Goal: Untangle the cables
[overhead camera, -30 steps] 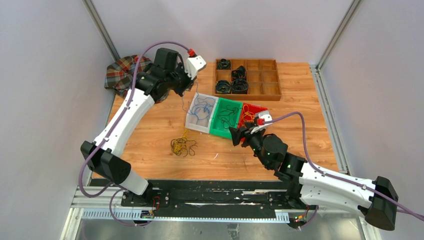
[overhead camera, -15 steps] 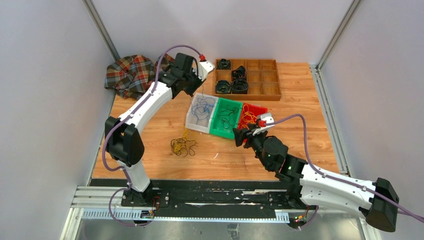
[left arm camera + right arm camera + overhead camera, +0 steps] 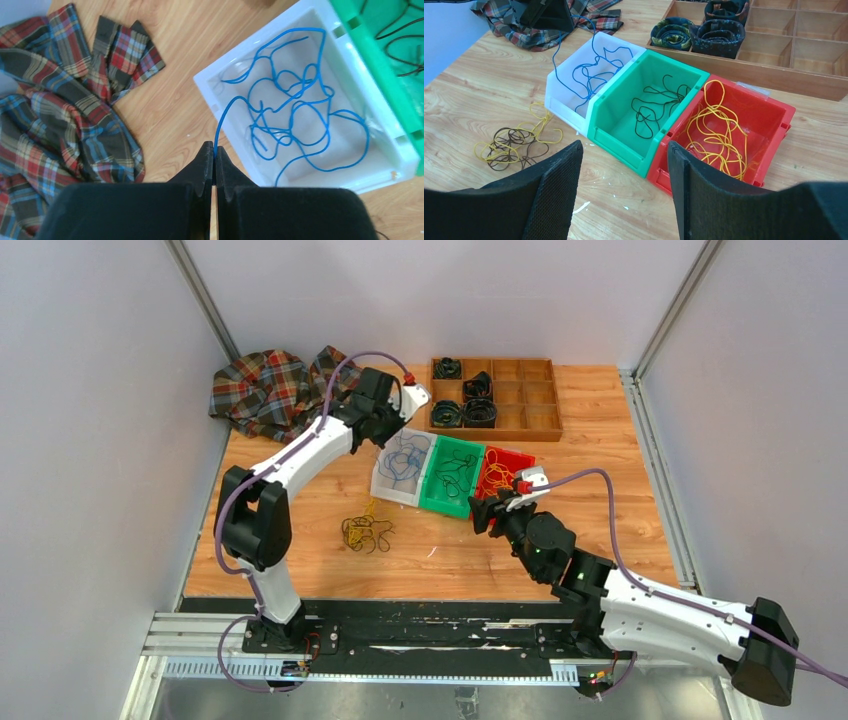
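My left gripper [image 3: 215,148] is shut on one end of a blue cable [image 3: 295,110], just past the far-left rim of the white bin [image 3: 240,52]. The rest of that cable lies looped inside the bin. In the top view the left gripper [image 3: 384,428] sits at the white bin's [image 3: 383,480] far left corner. A small clump of yellow and dark cables [image 3: 366,532] lies on the table left of the bins, also in the right wrist view [image 3: 514,142]. My right gripper [image 3: 624,145] stands open and holds nothing, in front of the green and red bins.
The green bin [image 3: 619,140] holds a black cable [image 3: 656,107]. Yellow cable [image 3: 719,125] fills the red bin [image 3: 774,107]. A wooden divided tray [image 3: 530,390] with thick black coiled rolls stands behind the bins. A plaid cloth [image 3: 265,390] lies at the back left.
My left arm has swung right and down towards the white bin, laying the blue cable into it. The right gripper has closed a little and barely moved.
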Available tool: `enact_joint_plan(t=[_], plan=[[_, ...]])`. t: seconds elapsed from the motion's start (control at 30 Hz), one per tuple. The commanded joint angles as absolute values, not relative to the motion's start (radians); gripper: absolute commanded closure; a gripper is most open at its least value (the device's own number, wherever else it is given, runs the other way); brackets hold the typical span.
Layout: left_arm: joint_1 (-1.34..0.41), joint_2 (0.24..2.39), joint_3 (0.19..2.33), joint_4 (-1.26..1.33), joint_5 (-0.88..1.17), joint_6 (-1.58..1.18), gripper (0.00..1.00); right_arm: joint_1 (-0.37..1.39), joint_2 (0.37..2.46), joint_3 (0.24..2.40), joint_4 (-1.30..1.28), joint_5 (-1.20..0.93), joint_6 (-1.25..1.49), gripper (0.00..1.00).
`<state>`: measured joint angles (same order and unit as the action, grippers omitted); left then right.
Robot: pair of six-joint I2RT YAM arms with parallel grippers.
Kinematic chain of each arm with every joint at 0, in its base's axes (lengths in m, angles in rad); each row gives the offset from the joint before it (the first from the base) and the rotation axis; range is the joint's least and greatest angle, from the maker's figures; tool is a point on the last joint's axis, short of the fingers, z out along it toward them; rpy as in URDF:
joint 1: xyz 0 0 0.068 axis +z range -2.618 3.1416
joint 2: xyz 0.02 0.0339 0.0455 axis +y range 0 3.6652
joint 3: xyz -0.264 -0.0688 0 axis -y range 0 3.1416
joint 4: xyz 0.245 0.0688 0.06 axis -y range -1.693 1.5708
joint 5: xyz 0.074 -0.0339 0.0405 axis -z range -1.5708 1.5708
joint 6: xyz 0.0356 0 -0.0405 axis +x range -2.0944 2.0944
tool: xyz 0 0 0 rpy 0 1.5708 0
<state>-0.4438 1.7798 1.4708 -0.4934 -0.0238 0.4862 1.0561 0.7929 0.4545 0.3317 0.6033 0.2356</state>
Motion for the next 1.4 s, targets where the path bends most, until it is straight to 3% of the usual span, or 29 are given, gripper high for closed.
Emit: enact_joint_plan(t=[0.0, 0.67, 0.7, 0.83, 0.97, 1.03, 1.37], plan=[[-0.491, 1.803, 1.463, -0.441, 0.056, 0.431, 0.99, 1.039, 0.794, 0.464, 0.310, 0.630, 0.247, 0.37], [-0.540, 1.992, 1.435, -0.284, -0.121, 0.425, 0.99, 1.014, 0.723, 0.468, 0.218, 0.638, 0.261, 0.39], [-0.540, 1.986, 1.442, -0.297, -0.115, 0.426, 0.96, 1.014, 0.723, 0.470, 0.218, 0.636, 0.260, 0.39], [-0.528, 1.940, 1.506, -0.424, -0.039, 0.432, 0.51, 1.014, 0.716, 0.478, 0.211, 0.633, 0.258, 0.39], [-0.506, 1.877, 1.561, -0.549, 0.036, 0.413, 0.24, 1.014, 0.711, 0.490, 0.205, 0.625, 0.251, 0.39], [-0.505, 1.841, 1.550, -0.571, 0.054, 0.425, 0.18, 1.014, 0.708, 0.496, 0.199, 0.620, 0.252, 0.39], [-0.460, 1.675, 1.603, -0.821, 0.213, 0.480, 0.09, 1.014, 0.693, 0.516, 0.174, 0.608, 0.245, 0.39]])
